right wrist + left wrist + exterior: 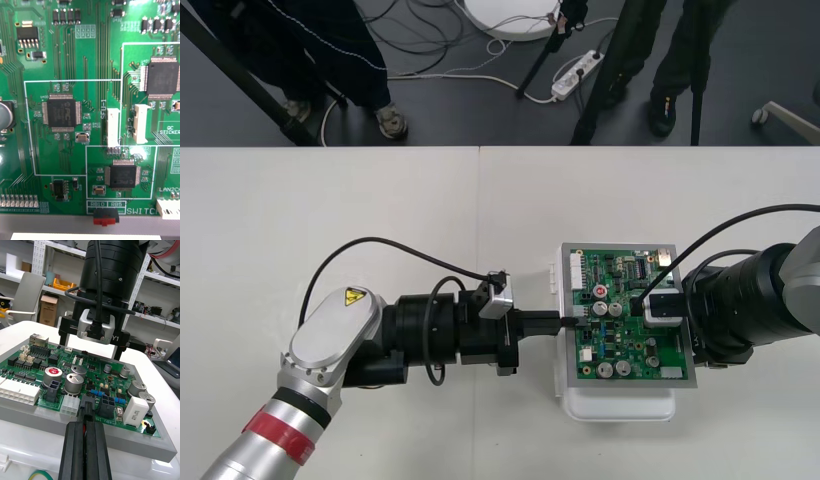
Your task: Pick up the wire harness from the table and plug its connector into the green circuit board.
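The plain light table (330,230) carries one item directly: a white base (620,405), set toward the right side, away from the table's far edge. A green circuit board (612,345) lies flat on this base. A straight seam (478,200) crosses the tabletop left of the base.

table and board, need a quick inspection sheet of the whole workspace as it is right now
surface: plain light table
job's things: green circuit board on its white base; harness plug at the board's edge nearest the left arm, beside a black socket; whether it is seated cannot be told
clutter: nothing seen
grippers: left gripper shut on the harness; right gripper open, just beyond the board's right edge
cables: black camera cable loops over the left arm
surroundings: dark floor beyond the far edge, with loose cables and a power strip
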`<state>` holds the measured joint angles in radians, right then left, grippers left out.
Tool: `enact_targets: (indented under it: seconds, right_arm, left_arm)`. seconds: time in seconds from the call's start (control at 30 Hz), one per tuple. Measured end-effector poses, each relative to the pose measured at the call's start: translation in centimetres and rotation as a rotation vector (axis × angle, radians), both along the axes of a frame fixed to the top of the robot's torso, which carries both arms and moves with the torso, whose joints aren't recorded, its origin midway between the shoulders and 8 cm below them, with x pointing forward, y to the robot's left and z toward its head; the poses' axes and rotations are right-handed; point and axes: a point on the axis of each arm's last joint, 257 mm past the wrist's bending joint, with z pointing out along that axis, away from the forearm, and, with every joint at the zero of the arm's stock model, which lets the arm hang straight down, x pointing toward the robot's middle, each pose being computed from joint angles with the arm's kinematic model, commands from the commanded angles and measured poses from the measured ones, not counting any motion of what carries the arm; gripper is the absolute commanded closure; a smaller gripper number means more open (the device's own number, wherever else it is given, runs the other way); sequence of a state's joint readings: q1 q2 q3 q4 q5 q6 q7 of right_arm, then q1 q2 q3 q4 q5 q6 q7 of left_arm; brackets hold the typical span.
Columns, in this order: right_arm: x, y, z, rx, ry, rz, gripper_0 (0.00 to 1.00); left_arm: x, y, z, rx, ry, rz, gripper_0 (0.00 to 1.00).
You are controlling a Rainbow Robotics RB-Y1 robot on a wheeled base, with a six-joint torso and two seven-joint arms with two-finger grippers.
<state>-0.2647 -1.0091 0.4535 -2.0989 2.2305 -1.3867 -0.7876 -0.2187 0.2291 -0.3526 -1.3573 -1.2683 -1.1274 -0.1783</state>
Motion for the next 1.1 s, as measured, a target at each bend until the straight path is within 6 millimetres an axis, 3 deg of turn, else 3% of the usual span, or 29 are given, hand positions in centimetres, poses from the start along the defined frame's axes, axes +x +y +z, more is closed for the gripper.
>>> enact_targets:
  seconds: [0.9,0.93,0.97,1.0,1.07,1.1]
  right_arm:
    - [-0.02,-0.01,-0.01,-0.001,0.001,0.0,0.0]
    - [-0.02,-0.01,-0.01,-0.001,0.001,0.0,0.0]
    - [-0.02,-0.01,-0.01,-0.001,0.001,0.0,0.0]
    - [-0.02,0.0,-0.01,0.0,0.001,0.0,0.0]
    - [-0.02,0.05,-0.02,0.001,0.001,0.0,0.0]
    - [-0.02,0.07,-0.02,0.001,0.001,0.0,0.0]
  left_arm:
    - [0.12,-0.26,-0.05,0.006,-0.006,0.002,0.98]
    - [0.13,-0.26,-0.05,0.006,-0.006,0.002,0.88]
    - [0.13,-0.26,-0.05,0.006,-0.006,0.002,0.66]
    - [0.12,-0.28,-0.05,0.006,-0.006,0.002,0.59]
    - [0.12,-0.35,-0.02,0.005,-0.006,0.002,0.32]
    - [0.13,-0.36,-0.02,0.005,-0.006,0.003,0.26]
